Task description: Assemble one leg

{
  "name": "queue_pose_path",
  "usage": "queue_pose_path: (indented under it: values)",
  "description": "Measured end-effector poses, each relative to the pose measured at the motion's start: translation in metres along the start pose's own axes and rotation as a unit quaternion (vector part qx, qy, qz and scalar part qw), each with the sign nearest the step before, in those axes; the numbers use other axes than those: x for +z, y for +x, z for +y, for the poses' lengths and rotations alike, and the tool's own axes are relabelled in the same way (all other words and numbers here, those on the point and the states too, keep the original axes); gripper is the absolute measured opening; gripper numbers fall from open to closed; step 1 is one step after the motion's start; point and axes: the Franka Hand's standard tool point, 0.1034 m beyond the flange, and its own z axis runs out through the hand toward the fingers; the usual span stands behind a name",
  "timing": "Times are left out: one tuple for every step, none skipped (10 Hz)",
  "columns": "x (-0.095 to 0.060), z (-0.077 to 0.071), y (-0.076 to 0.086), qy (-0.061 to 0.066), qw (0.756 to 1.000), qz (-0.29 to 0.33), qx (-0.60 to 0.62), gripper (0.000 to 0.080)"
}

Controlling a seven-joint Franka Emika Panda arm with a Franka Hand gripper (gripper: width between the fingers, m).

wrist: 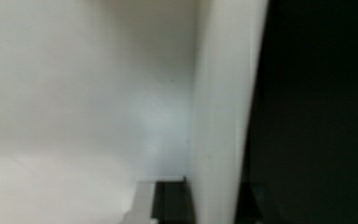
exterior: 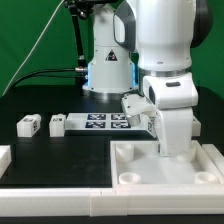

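1. At the exterior view's left, we see the first leg lying on the black table, with its marker face towards us.
2. The second leg lies just beside it to the right; the two do not touch.
3. Next comes the marker board, flat on the table and close to the second leg.
4. Further right, the arm reaches down over the white square panel. The gripper sits low above it, well apart from both legs. Its fingers are hidden in this view, so we cannot tell whether they are spread or pressed together.
5. The wrist view gives us a blurred white surface beside darkness, with the fingers on either side of the panel's white rim.
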Motion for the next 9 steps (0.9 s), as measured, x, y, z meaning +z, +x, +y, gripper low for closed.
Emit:
queue_pose_path:
  values:
    - [0.0,0.0,-0.0003,0.0,1.0,0.0,0.0,0.0134]
    - [0.0,0.0,-0.0005,0.0,1.0,0.0,0.0,0.0309]
    - [0.0001,0.0,-0.0006,0.0,1.0,0.0,0.0,0.0309]
    - [-0.0004,0.0004,-0.0007,-0.001,1.0,0.0,0.0,0.0478]
    - [-0.0007,0.0008,-0.0007,-0.001,1.0,0.0,0.0,0.0619]
    - [-0.0009,0.0009,-0.0007,-0.001,1.0,0.0,0.001,0.0619]
    - [-0.0009,0.001,-0.0008,-0.001,1.0,0.0,0.001,0.0643]
    - [-0.0009,0.0011,-0.0008,-0.001,1.0,0.0,0.001,0.0648]
    - [-0.001,0.0011,-0.0008,-0.001,1.0,0.0,0.001,0.0648]
